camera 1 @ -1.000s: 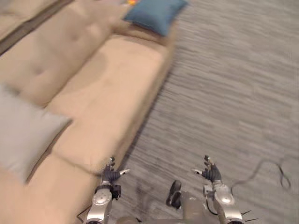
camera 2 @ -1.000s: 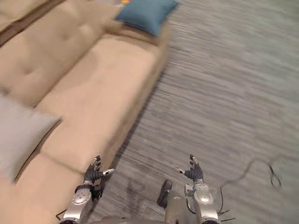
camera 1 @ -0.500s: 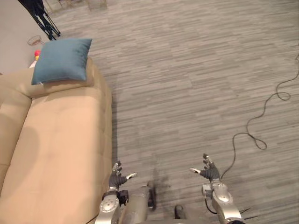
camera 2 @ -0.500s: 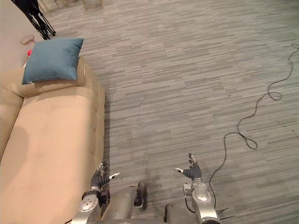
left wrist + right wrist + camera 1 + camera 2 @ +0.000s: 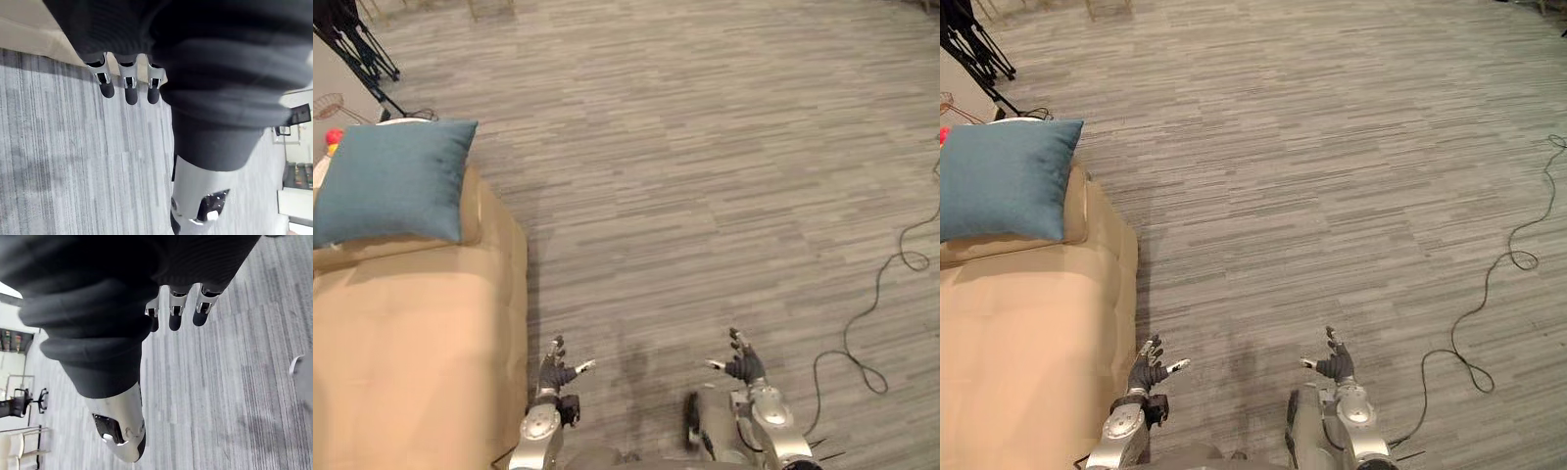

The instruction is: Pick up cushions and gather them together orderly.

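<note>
One blue cushion (image 5: 391,181) is located on the armrest (image 5: 473,208) at the far end of the beige sofa (image 5: 411,343), which is seen along the robot's left side. The cushion is laid flat on the armrest, with its near edge at the line where the armrest meets the seat.

The left hand (image 5: 554,370) is held low in front of the robot, over the grey floor (image 5: 705,176) and just beside the sofa's front edge. Its fingers (image 5: 128,88) are extended and slightly parted, its thumb (image 5: 195,208) is set apart from them, and nothing is held.

The right hand (image 5: 742,365) is held level with the left hand over the floor, well apart from the sofa. Its fingers (image 5: 175,316) are likewise extended, its thumb (image 5: 120,433) is set apart, and nothing is gripped. The two thumbs are pointed toward each other. Both hands are well apart from the cushion.

A black tripod (image 5: 357,54) is stood on the floor beyond the sofa's end. A small red object (image 5: 333,136) is seen just behind the cushion's far corner; what it is cannot be told.
</note>
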You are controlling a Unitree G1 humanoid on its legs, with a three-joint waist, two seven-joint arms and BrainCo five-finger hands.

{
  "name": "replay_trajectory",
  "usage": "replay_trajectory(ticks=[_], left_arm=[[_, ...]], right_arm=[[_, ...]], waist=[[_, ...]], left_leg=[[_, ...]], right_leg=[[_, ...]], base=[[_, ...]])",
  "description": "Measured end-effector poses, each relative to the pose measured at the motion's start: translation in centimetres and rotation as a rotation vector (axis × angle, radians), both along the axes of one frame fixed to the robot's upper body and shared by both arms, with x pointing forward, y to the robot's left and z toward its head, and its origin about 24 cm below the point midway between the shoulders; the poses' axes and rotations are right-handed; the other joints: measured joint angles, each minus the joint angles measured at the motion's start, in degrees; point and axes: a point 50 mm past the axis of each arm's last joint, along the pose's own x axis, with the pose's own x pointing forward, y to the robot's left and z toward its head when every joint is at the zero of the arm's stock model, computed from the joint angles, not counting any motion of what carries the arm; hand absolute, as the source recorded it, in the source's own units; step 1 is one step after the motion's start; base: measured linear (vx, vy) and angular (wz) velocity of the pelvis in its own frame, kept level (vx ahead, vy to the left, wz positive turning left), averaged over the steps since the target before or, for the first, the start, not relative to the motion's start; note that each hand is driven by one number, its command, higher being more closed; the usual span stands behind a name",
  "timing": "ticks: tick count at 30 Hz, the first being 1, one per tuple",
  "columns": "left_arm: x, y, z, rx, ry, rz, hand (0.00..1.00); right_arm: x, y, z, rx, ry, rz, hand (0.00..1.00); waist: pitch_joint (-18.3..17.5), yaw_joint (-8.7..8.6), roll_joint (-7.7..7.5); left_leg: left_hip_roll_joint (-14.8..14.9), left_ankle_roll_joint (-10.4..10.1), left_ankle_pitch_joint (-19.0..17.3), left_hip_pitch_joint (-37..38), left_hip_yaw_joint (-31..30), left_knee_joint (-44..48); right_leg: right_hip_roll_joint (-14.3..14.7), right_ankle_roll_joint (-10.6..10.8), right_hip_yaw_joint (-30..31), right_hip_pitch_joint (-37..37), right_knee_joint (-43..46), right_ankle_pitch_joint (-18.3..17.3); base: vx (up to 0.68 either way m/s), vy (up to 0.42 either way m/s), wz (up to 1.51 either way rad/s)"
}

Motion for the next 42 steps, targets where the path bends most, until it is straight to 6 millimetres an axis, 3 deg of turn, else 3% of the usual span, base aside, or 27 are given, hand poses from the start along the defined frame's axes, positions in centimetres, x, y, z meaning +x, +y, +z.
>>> replay_trajectory(ticks=[1,2,3,4,5,7,8,10,12,13,15,18,20,21,22,23,25,28,30,32,33,34,35,36,39,40,42], left_arm=[[-0.5,0.5,-0.3,0.011,0.021,0.013,0.0],[-1.1,0.7,-1.0,0.016,0.061,0.026,0.0],[-1.2,0.3,-1.2,0.006,0.075,0.031,0.0],[-1.5,0.1,-1.4,-0.005,0.082,0.041,0.0],[-1.6,-0.2,-1.5,-0.02,0.089,0.054,0.0],[-1.8,-0.1,-1.7,-0.034,0.096,0.086,0.0],[-2.2,0.1,-1.8,-0.036,0.103,0.095,0.0],[-2.5,0.2,-1.9,-0.041,0.108,0.104,0.0],[-2.4,0.0,-1.9,-0.047,0.108,0.103,0.0],[-2.5,-0.2,-1.9,-0.051,0.109,0.101,0.0],[-2.8,0.0,-2.1,-0.046,0.121,0.106,0.0],[-3.2,0.0,-2.3,-0.05,0.135,0.115,0.0],[-3.7,-0.2,-2.7,-0.056,0.159,0.12,0.0],[-3.9,0.1,-2.8,-0.046,0.17,0.12,0.0],[-4.0,0.5,-2.9,-0.032,0.18,0.118,0.0],[-4.3,0.8,-3.1,-0.022,0.199,0.116,0.0],[-4.6,0.8,-3.3,-0.021,0.218,0.119,0.0],[-4.5,1.0,-3.3,-0.015,0.216,0.117,0.0],[-4.1,1.1,-3.1,-0.015,0.205,0.117,0.0],[-3.5,1.2,-2.8,-0.01,0.181,0.115,0.0],[-3.2,1.2,-2.7,-0.009,0.171,0.115,0.0],[-3.2,1.2,-2.7,-0.01,0.173,0.119,0.0],[-2.9,0.4,-2.8,-0.034,0.17,0.12,0.0],[-3.1,0.3,-2.9,-0.04,0.173,0.124,0.0],[-3.4,0.2,-3.0,-0.051,0.181,0.142,0.0],[-3.3,0.1,-2.9,-0.064,0.171,0.163,0.0],[-3.3,-0.1,-2.9,-0.065,0.172,0.156,0.0]], right_arm=[[-1.0,0.1,-0.5,0.01,0.029,-0.011,0.0],[-1.9,0.1,-1.0,0.012,0.062,-0.015,0.0],[-2.0,-0.1,-1.1,0.008,0.072,-0.014,0.0],[-1.8,-0.5,-0.9,-0.002,0.064,-0.011,0.0],[-1.3,-0.3,-0.7,0.002,0.05,-0.006,0.0],[-0.9,-0.2,-0.5,0.018,0.032,-0.027,0.0],[-0.8,-0.2,-0.3,0.022,0.015,-0.039,0.0],[-0.1,-0.4,0.1,0.032,-0.014,-0.058,0.0],[0.5,-1.1,0.5,0.031,-0.037,-0.089,0.0],[0.2,-1.7,0.4,0.021,-0.028,-0.105,0.0],[-0.6,-2.2,-0.3,0.007,0.017,-0.118,0.0],[-0.5,-1.8,-0.5,0.02,0.026,-0.116,0.0],[-1.1,-1.9,-0.9,0.024,0.053,-0.125,0.0],[-2.0,-1.9,-1.5,0.028,0.083,-0.13,0.0],[-2.3,-1.5,-1.7,0.039,0.091,-0.129,0.0],[-2.9,-1.4,-2.0,0.041,0.11,-0.128,0.0],[-3.3,-1.4,-2.1,0.041,0.117,-0.124,0.0],[-2.8,-1.2,-1.8,0.047,0.102,-0.11,0.0],[-2.7,-1.1,-1.7,0.049,0.094,-0.108,0.0],[-3.1,-1.2,-1.7,0.051,0.094,-0.117,0.0],[-3.4,-1.1,-1.8,0.054,0.098,-0.121,0.0],[-3.6,-1.2,-1.9,0.053,0.104,-0.124,0.0],[-3.6,-1.3,-1.9,0.052,0.108,-0.131,0.0],[-3.3,-1.4,-1.7,0.057,0.095,-0.136,0.0],[-2.3,-0.7,-0.8,0.079,0.032,-0.132,0.0],[-2.2,-0.2,-0.6,0.093,0.021,-0.128,0.0],[-2.1,0.3,-0.7,0.115,0.014,-0.139,0.0]], waist=[[-0.7,-0.11,-1.5],[-1.2,-0.97,-1.46],[-1.4,-0.86,0.1],[-1.5,-0.85,0.64],[-0.9,0.38,1.14],[0.1,1.3,0.57],[0.1,2.41,-0.96],[0.0,3.39,-1.19],[0.2,3.78,-0.41],[0.1,3.76,0.67],[-0.3,4.2,1.29],[-1.5,3.76,-0.65],[-1.4,3.8,-1.28],[-1.5,3.7,-1.61],[-1.5,3.35,-2.65],[-1.4,2.13,-3.2],[-1.4,1.69,-2.8],[-1.2,1.54,-2.55],[-1.2,0.92,-2.8],[-1.3,0.48,-3.6],[-1.7,0.5,-4.81],[-1.6,0.19,-4.72],[-1.9,0.8,-2.79],[-2.0,1.24,-2.39],[-2.1,0.62,-1.88],[-1.9,1.14,-2.16],[-1.9,1.14,-2.44]], left_leg=[[0.3,-3.8,-2.4,1.3,-1.5,3.3],[1.0,-5.9,-3.6,0.5,-2.2,10.6],[2.6,-6.7,-2.5,-1.5,-2.0,15.6],[4.9,-8.3,6.2,-8.0,1.1,28.0],[8.8,-7.4,8.2,-12.6,5.2,37.9],[13.1,-3.3,5.2,-17.0,12.2,45.0],[12.3,-2.9,4.1,-20.5,14.9,41.6],[11.2,-3.5,3.3,-23.9,17.0,33.7],[9.7,-4.7,4.3,-27.5,18.3,20.6],[8.8,-6.8,6.7,-28.3,19.1,10.2],[8.2,-2.4,15.6,-27.3,21.4,1.7],[3.8,4.7,12.9,-27.3,21.8,3.1],[2.0,5.0,11.3,-25.1,20.6,5.8],[0.3,5.2,8.3,-21.5,18.2,5.5],[-1.9,5.4,7.2,-17.9,15.3,4.3],[-3.8,5.4,7.2,-13.1,11.7,2.9],[-4.2,5.4,7.2,-8.1,9.0,1.1],[-4.0,5.4,7.2,-2.2,3.5,-0.8],[-3.9,5.4,7.2,-0.4,-0.5,-0.4],[-3.6,2.2,4.9,1.4,-5.4,0.2],[-3.9,1.2,2.1,1.9,-7.7,1.2],[-3.4,0.6,-0.9,2.7,-10.5,2.0],[-1.1,-0.1,-1.8,2.9,-12.7,2.3],[-0.6,-0.8,-1.4,2.7,-13.4,2.9],[2.5,-7.0,2.4,-3.7,-9.3,17.0],[5.8,-8.7,4.7,-8.5,-3.4,26.8],[10.9,-5.2,2.4,-12.4,5.1,31.8]], right_leg=[[0.3,-1.7,0.5,-0.1,-3.7,6.7],[-0.5,-2.3,-0.6,0.0,0.2,11.1],[0.2,-3.4,-2.7,0.2,2.0,10.4],[0.2,-3.9,-4.0,2.8,1.0,7.1],[0.8,-4.6,-4.5,7.1,-1.8,6.2],[0.8,-5.0,-5.5,16.0,-7.4,5.1],[-0.8,-4.6,-5.8,21.1,-11.5,4.4],[-2.0,-4.0,-6.4,24.3,-14.3,4.1],[-3.2,-2.0,-8.0,27.5,-16.6,2.5],[-3.6,-0.4,-10.1,30.4,-17.9,1.1],[-3.7,1.3,-11.9,34.6,-19.4,-1.2],[-7.5,1.1,-12.6,33.9,-13.3,-1.7],[-10.0,5.3,-11.4,32.4,-1.3,0.1],[-11.6,9.7,-8.4,28.6,11.9,4.9],[-12.9,9.4,-5.4,23.8,27.0,7.2],[-12.8,7.0,-4.5,20.1,38.6,4.9],[-11.5,3.4,-4.6,15.9,42.2,1.1],[-7.8,1.3,-5.7,8.4,31.3,-4.0],[-4.1,1.8,-2.1,5.4,20.4,-4.0],[0.0,2.7,6.0,6.4,-1.4,1.8],[0.2,3.0,9.3,6.5,-6.8,4.6],[0.6,2.4,10.4,6.7,-5.4,11.8],[1.6,0.7,8.2,6.4,-2.2,9.7],[1.6,0.0,6.9,6.3,-0.9,8.6],[1.0,-2.4,0.2,10.5,-1.3,5.1],[0.6,-3.0,-2.0,14.6,-4.2,4.8],[-0.3,-3.2,-5.3,20.1,-8.1,4.8]], base=[[0.7,-0.205,0.93],[0.7,-0.216,0.88],[0.84,-0.239,0.82],[0.79,-0.196,0.36],[0.78,-0.196,0.39],[0.54,-0.123,0.32],[0.55,-0.08,0.24],[0.54,-0.006,0.09],[0.46,0.082,0.27],[0.49,0.179,0.6],[0.46,0.193,0.52],[0.62,0.254,0.67],[0.52,0.25,0.79],[0.67,0.296,1.04],[0.77,0.283,1.48],[0.54,0.137,1.41],[0.46,0.069,1.03],[0.47,-0.001,0.96],[0.43,-0.102,1.3],[0.62,-0.241,1.62],[0.5,-0.253,1.73],[0.51,-0.292,1.53],[0.39,-0.24,1.11],[0.44,-0.292,0.89],[0.4,-0.251,1.03],[0.39,-0.18,1.02],[0.33,-0.131,1.01]])
